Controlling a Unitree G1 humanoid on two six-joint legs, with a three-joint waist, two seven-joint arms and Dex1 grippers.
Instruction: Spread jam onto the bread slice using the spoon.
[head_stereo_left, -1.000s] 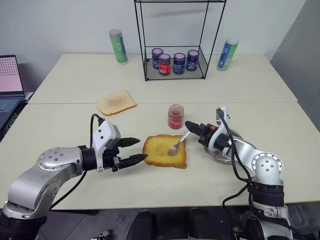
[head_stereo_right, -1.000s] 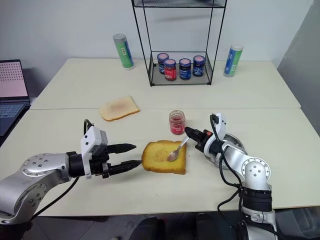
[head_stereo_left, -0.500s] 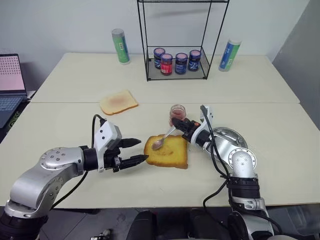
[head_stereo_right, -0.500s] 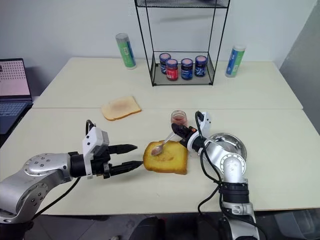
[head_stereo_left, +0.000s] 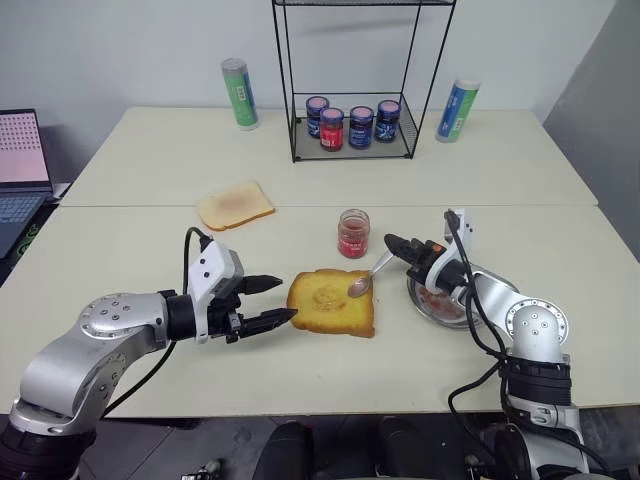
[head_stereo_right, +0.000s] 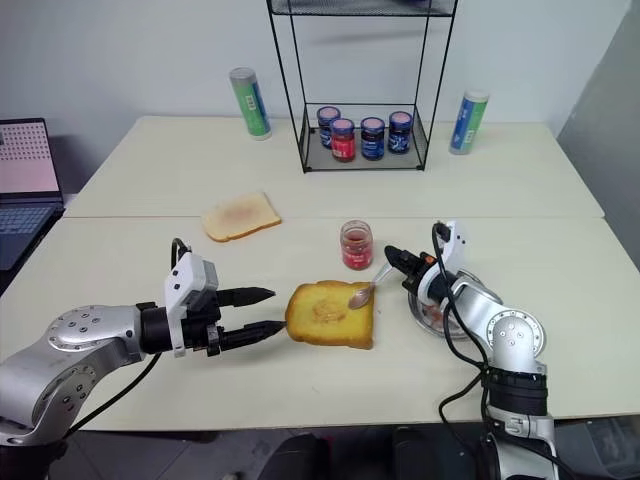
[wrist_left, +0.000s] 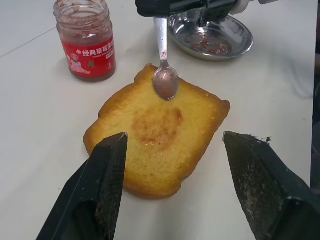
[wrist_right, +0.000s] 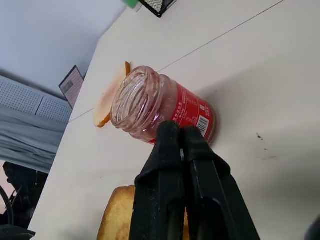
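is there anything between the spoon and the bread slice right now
Nothing visible. The right gripper, shut on the handle, holds the spoon with its bowl over the far edge of the bread slice, no object between them. The jam jar stands behind the slice; the left gripper is open beside it.

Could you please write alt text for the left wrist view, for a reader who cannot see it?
A silver spoon, held by the right claw, hovers over the far edge of a golden bread slice with a thin reddish smear at its centre. An open jam jar and a smeared metal dish stand behind; the left claw's black fingers frame the slice, open.
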